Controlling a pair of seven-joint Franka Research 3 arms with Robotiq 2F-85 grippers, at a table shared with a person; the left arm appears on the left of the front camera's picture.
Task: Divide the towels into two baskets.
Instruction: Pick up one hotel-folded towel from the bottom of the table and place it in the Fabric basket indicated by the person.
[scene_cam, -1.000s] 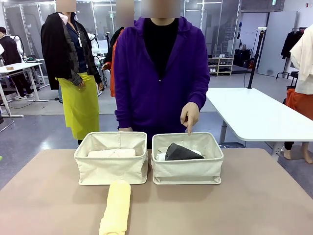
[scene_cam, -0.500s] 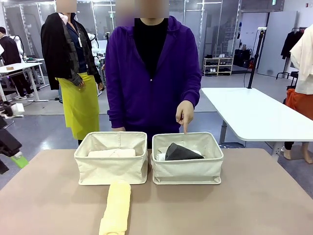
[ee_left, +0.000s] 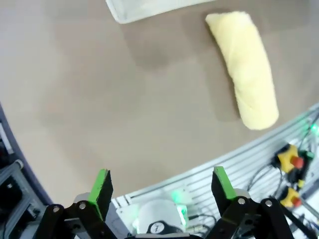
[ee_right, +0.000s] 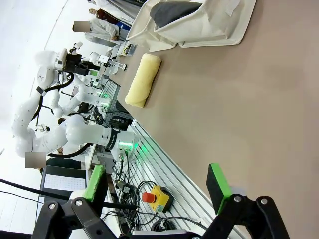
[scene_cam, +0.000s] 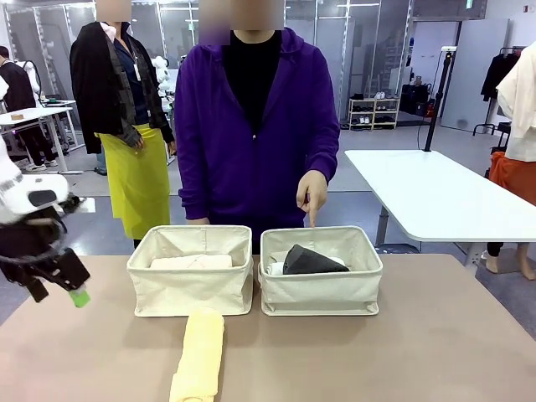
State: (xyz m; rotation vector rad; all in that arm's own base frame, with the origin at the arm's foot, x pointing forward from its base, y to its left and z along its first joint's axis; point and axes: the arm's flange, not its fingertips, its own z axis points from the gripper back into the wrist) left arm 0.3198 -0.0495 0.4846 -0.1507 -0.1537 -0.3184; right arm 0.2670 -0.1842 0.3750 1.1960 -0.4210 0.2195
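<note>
A yellow towel lies rolled on the table in front of the left basket; the left wrist view shows this yellow towel up and to the right of my fingers. A pale towel lies in that basket. The right basket holds a dark grey towel over a white towel. The person's hand points a finger down at its far rim. My left gripper hovers open over the table's left edge, holding nothing. My right gripper is open and empty, far from the yellow towel.
A metal rail with a red stop button runs along the table's near edge. A white table stands at the back right. The person in purple stands close behind the baskets. Bare tabletop lies to the right of the yellow towel.
My left arm has come in from the left and now hangs over the table's left edge. The person's pointing hand has drifted slightly left. The towels and baskets have not moved.
</note>
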